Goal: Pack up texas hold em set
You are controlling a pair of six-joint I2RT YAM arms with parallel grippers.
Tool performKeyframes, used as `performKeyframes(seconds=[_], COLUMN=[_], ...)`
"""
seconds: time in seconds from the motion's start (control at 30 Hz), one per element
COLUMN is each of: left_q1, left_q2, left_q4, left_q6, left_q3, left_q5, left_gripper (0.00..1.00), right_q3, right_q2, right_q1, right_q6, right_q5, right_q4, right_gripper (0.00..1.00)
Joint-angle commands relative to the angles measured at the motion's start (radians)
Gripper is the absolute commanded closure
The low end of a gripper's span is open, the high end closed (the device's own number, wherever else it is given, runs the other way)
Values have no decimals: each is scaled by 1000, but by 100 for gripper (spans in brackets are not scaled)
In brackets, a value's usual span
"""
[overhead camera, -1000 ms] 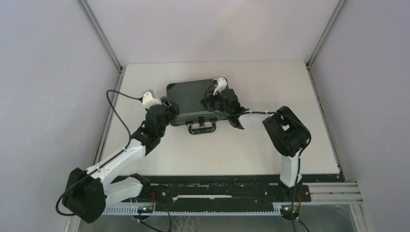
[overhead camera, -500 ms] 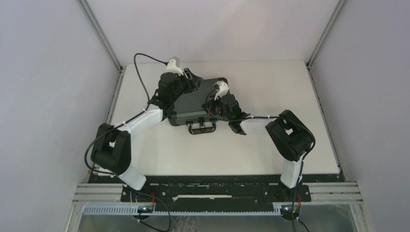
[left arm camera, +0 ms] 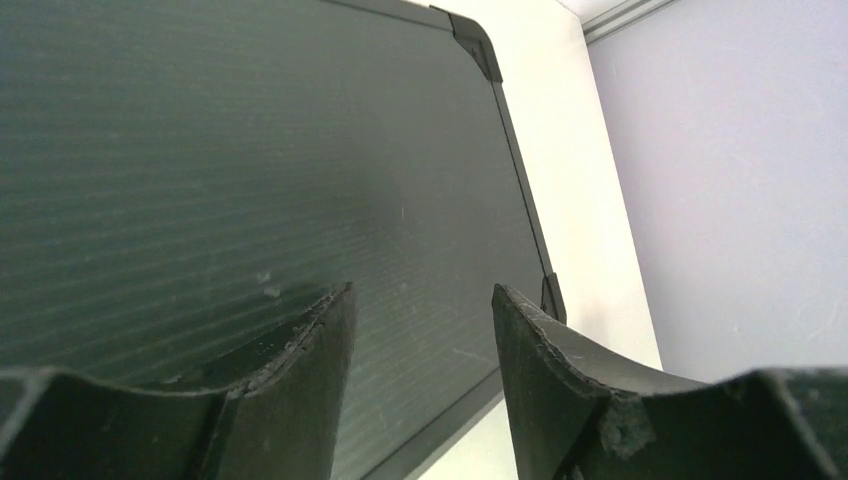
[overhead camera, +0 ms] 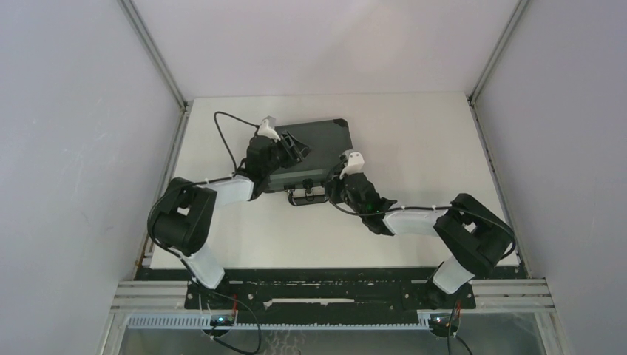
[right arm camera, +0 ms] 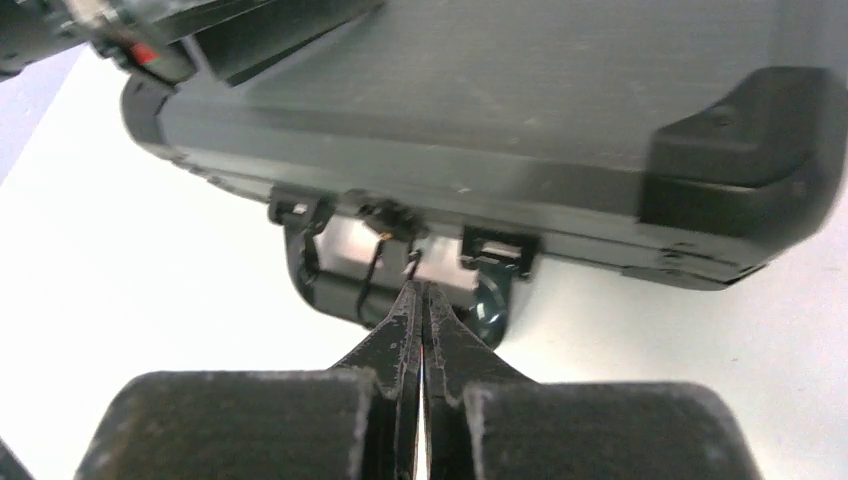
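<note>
2 claws shifted: left claw (left arm camera: 420, 305), open, now over the shut briefcase (overhead camera: 325, 139); right claw (right arm camera: 420, 290), closed, at its latch (right arm camera: 393, 214). Fastening looks next.

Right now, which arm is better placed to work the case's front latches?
Right, probably: the right tool, shut, points at the latches by the handle. The left tool sits open over the lid.

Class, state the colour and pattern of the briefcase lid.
The lid is dark grey with fine parallel ridges, clearest in the left wrist view.
</note>
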Motion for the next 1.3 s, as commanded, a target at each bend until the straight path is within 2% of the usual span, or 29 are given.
performKeyframes(seconds=[0.0,0.23,0.53,0.83,1.1,1.27], left_q1=[-6,-5,-6,-3,3,8], left_q2=[25,38,31,34,31,29], left_q4=[-287,-228,-221,-215,-208,-204], left_q6=[-4,-45,-64,-72,-74,-72], left_q3=[-119,-201,-224,-258,-277,-283], left_q5=[29,45,37,31,25,26], left_gripper=[39,39,39,38,38,38], right_q3=[9,-10,-13,-10,53,64], right_q2=[-59,43,165,252,255,271], right_q1=[58,116,141,77,49,17], right_q6=[-44,23,92,119,82,101], right_q5=[-1,-12,-50,-162,-191,-240], right_q4=[-46,-4,82,211,171,202], right_gripper=[100,100,100,100,100,100])
